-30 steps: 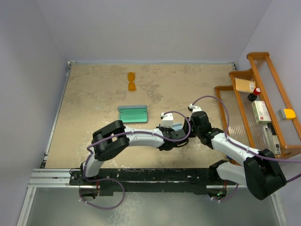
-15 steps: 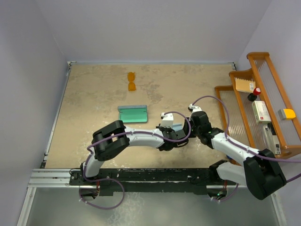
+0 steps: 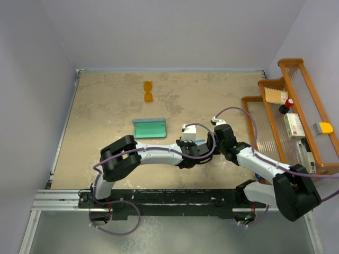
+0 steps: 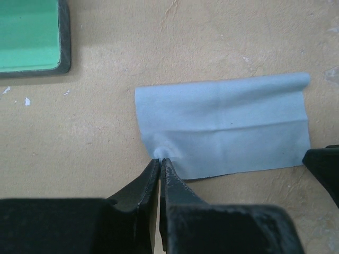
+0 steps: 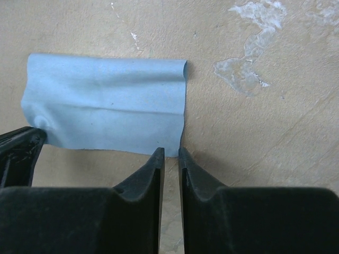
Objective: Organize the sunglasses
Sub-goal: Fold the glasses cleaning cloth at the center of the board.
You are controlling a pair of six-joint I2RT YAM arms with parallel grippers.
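- Left wrist view: the left end effector has its two dark fingers pressed together, with no gap showing. They pinch the near edge of a light blue cloth close to its left corner, and the fabric puckers at the tips.
- The cloth lies flat on the tan desk, with a soft crease along its length and its far right corner curled up a little.
- Right wrist view: the right end effector has its fingers standing a narrow slit apart. The tips sit right at the cloth's near right corner. One tip overlaps the cloth edge, but I cannot tell whether they grip it.
- Top external view: both arms reach in toward the middle of the desk, and their end effectors meet over the cloth from either side.
- The sunglasses, with orange lenses, lie by themselves toward the far side of the desk, well apart from both arms.
- An open case with a teal-green lining sits between the sunglasses and the arms. One corner of it shows in the left wrist view.
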